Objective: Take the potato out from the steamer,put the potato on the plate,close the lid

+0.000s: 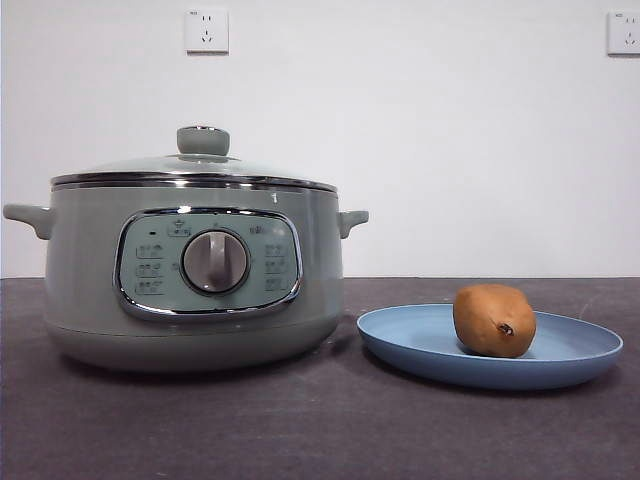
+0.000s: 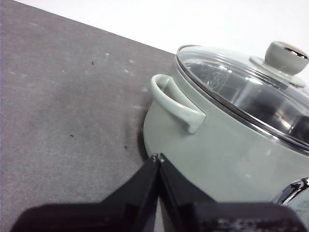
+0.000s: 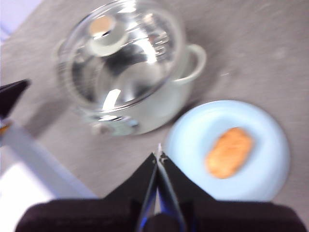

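1. Step in hand: judged from the layout, all three parts of the task read as done. The potato [image 1: 494, 320] lies on the plate [image 1: 400, 335], and the lid [image 1: 190, 168] sits seated on the steamer [image 1: 90, 270].

2. Left gripper [image 2: 157, 156]: jaws clenched tip to tip, grasping nothing. It hangs low beside the steamer's wall, with the side handle [image 2: 175, 102] just ahead of the tips and not touched.

3. Right gripper [image 3: 159, 154]: jaws pressed together, empty. It is held high above the table [image 3: 251, 53]; the plate lies below and to one side of the tips, the steamer below and further ahead. The picture is blurred.

4. Next move: nothing left appears to call for a grasp; at most both arms would draw clear without brushing the handle or the lid knob [image 1: 203, 140].

5. Materials and shapes:
   - Potato: oval, smooth tan-brown skin, one dark spot at the end facing the front camera.
   - Plate: shallow, round, matt light blue, low rim.
   - Steamer: round, pale sage-green, satin finish, chrome-framed panel with a grey dial [image 1: 215, 262].
   - Lid: domed clear glass, chrome rim, reflective.
   - Table: dark grey, faintly speckled.
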Tool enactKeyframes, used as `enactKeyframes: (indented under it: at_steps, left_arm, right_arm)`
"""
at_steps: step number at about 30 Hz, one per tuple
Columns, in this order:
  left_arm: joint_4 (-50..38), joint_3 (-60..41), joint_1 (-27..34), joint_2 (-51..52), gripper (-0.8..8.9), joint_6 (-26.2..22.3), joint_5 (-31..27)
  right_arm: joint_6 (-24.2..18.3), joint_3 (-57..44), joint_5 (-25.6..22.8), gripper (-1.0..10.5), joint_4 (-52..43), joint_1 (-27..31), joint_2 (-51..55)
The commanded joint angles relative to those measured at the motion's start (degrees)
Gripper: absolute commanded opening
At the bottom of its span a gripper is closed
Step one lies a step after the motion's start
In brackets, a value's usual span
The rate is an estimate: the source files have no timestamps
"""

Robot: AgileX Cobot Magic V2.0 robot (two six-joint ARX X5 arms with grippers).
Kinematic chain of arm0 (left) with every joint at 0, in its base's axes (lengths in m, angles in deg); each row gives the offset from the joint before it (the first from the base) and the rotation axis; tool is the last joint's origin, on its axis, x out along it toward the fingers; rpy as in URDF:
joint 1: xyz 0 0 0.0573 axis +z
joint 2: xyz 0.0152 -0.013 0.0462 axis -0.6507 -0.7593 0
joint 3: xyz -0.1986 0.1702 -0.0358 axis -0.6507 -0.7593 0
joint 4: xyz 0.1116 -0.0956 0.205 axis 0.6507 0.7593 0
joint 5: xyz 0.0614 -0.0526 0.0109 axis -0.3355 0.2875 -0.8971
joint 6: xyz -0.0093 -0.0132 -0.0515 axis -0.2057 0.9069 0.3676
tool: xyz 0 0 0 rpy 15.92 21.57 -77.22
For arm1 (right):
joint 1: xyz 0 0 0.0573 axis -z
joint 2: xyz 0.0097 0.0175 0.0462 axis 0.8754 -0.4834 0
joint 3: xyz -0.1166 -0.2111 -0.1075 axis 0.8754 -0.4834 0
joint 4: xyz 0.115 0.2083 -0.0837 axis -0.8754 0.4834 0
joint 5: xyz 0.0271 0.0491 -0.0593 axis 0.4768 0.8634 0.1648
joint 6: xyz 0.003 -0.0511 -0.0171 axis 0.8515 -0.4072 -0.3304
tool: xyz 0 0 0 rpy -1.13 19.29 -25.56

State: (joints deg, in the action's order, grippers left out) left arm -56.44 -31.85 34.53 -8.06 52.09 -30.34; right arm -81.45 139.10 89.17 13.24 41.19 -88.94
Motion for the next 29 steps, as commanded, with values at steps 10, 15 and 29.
enactKeyframes:
  at_steps: [10, 15, 29]
  left_arm:
    - [0.0, -0.8, 0.2, 0.1, -0.03, 0.1, -0.3]
    - [0.0, -0.8, 0.2, 0.1, -0.03, 0.1, -0.3]
    - [0.0, -0.8, 0.2, 0.1, -0.03, 0.1, -0.3]
  right_arm:
    - [5.9, -35.5, -5.5, 0.0, -41.3, 11.1, 24.5]
    - [10.2, -55.1, -5.2, 0.0, -56.1, 15.5, 36.0]
    - [16.3, -78.6, -5.3, 0.0, -66.5, 19.1, 50.4]
